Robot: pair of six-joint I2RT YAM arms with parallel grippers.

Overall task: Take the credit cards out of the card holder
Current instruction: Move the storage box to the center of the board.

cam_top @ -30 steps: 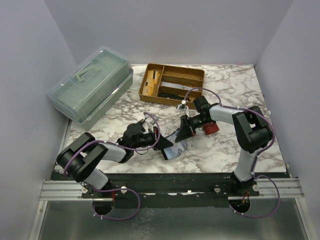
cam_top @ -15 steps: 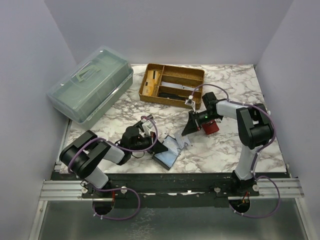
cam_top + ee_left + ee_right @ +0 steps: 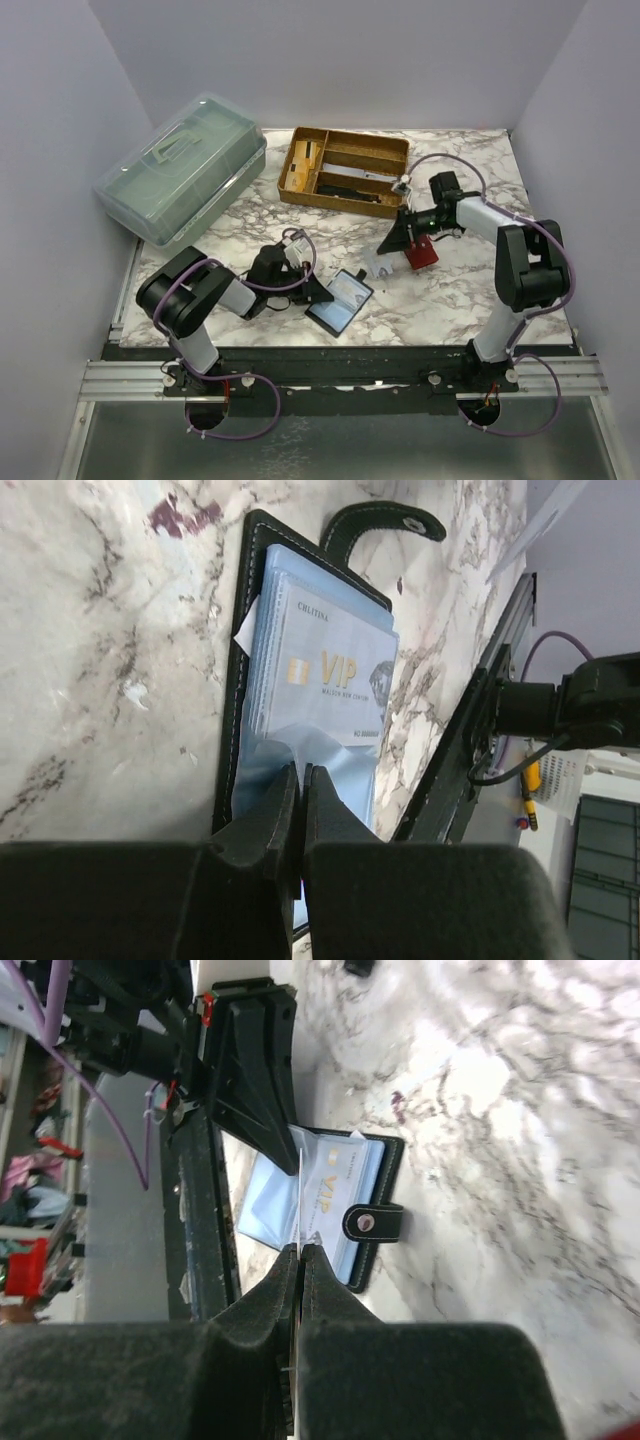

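Open black card holder (image 3: 340, 301) lying flat close to the near edge of the worktop (image 3: 450, 300), with pale blue VIP card (image 3: 330, 685) inside its clear sleeve. Left claw (image 3: 300, 772) pinched tight on that sleeve's edge. Right claw (image 3: 300, 1252) nearer the worktop's middle, closed on thin pale credit card (image 3: 300, 1190) seen edge-on, just beside red wallet (image 3: 421, 253).

Open tabletop (image 3: 455, 295) right of card holder (image 3: 340, 300); tray (image 3: 345, 168), box (image 3: 185, 170) behind.

The card holder (image 3: 338, 300) now flat and open, right fingers (image 3: 392, 240) with a credit card (image 3: 300, 1200) farther off.
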